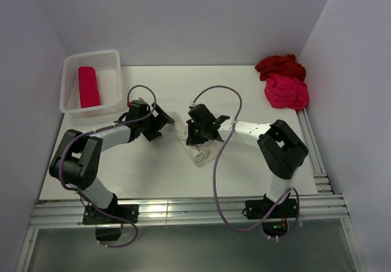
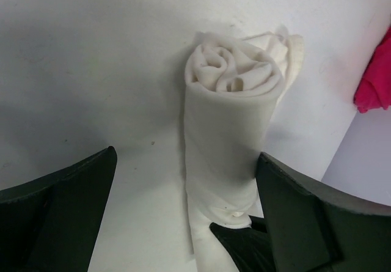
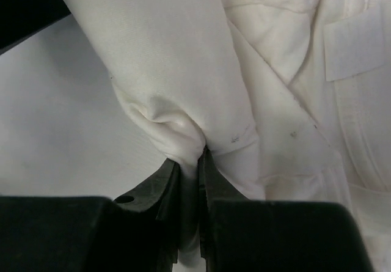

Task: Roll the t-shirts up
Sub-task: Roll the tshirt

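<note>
A cream-white t-shirt [image 1: 201,156] lies rolled into a cylinder [image 2: 229,131] mid-table. My right gripper [image 1: 195,139] is shut on a pinched fold of its cloth [image 3: 177,122]; its jaws [image 3: 190,165] meet tightly around the fabric. My left gripper [image 1: 164,120] is wide open, and its two fingers [image 2: 61,217] stand either side of the roll's far end without touching it. A dark red t-shirt [image 1: 280,66] and a hot pink t-shirt [image 1: 286,91] lie crumpled at the back right. A pink-red roll [image 1: 88,87] sits in the basket.
A white mesh basket [image 1: 73,64] stands at the back left corner. Walls close in the table on three sides. An aluminium rail [image 1: 311,156] runs along the right edge and the near edge. The right arm's cable [image 1: 220,143] loops over the table.
</note>
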Controlling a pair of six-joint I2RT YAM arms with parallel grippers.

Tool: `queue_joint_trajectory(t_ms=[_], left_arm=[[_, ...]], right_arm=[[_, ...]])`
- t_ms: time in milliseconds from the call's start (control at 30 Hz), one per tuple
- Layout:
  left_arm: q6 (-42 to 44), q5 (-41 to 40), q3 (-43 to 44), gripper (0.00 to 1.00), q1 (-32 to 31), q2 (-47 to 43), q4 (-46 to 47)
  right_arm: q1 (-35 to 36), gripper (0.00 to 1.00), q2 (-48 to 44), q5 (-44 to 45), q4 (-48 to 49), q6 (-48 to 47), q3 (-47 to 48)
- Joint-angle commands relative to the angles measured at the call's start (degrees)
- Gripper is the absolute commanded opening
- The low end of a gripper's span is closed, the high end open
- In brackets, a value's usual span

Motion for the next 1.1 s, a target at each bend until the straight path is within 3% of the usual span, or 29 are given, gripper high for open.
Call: queue_joint_trajectory(t_ms=[0,433,667,833,933,1067], left_arm=[[0.77,1.65,-0.65,1.0,0.12,-1.78,5.98],[0.59,9.47,-1.09,1.0,1.35,2.34,19.53],[1.64,11.23,0.76,0.99,1.18,9.29,22.35],[1.56,11.23,0.76,0.99,0.65,11.66,24.46],[1.64,11.84,2.25,0.91,-0.14,13.24,25.6],[2.09,11.41,3.66,0.88,-1.81,15.35,25.51]], right_arm=[[-4.16,0.0,-0.94,-15.93,8.0,3.77,-4.54],[-14.97,0.0,6.51,-42.03,35.24,17.75,-17.56],[-17.17,0.0,13.38,-49.42,50.17,25.22,-20.81],[-18.23,0.0,16.8,-52.33,53.36,28.48,-20.29],[-18.75,0.0,18.39,-53.74,55.47,30.24,-20.2],[-19.63,0.0,20.32,-55.23,59.42,34.0,-20.02]])
